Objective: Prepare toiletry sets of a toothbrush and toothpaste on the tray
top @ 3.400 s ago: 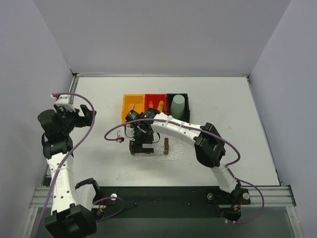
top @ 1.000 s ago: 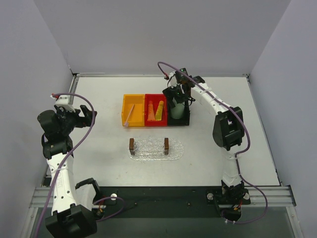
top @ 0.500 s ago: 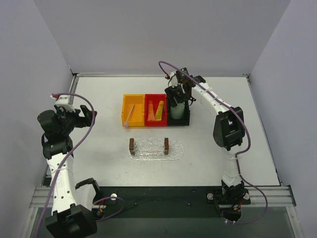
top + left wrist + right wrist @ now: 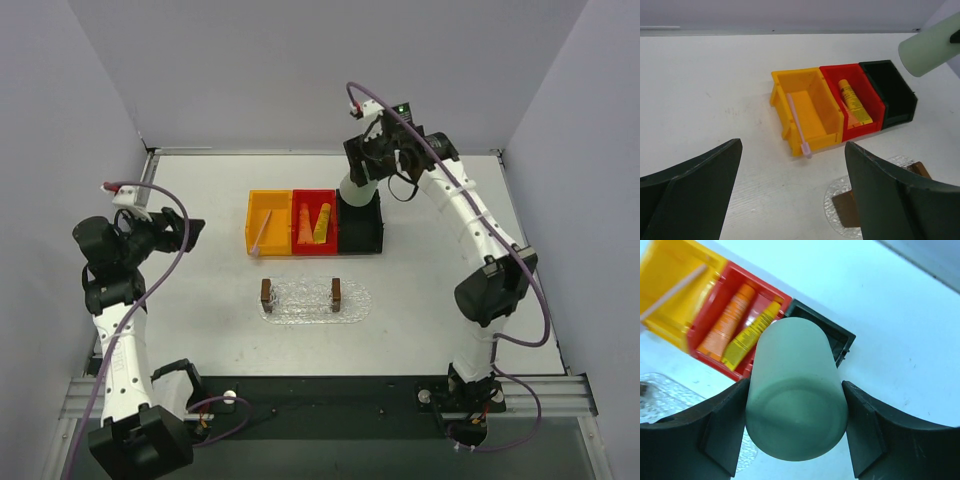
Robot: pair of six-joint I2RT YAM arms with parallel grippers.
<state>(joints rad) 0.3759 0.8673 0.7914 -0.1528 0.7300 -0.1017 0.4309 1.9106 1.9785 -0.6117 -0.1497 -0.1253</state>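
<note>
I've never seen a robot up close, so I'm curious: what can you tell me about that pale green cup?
The pale green cup is a plain, smooth, matte cylinder, plastic by its look, slightly tapered. The right gripper holds it by its sides between two dark fingers, in the air, roughly above the black bin. It hangs tilted in the left wrist view. Only the fingers touch it.
</note>
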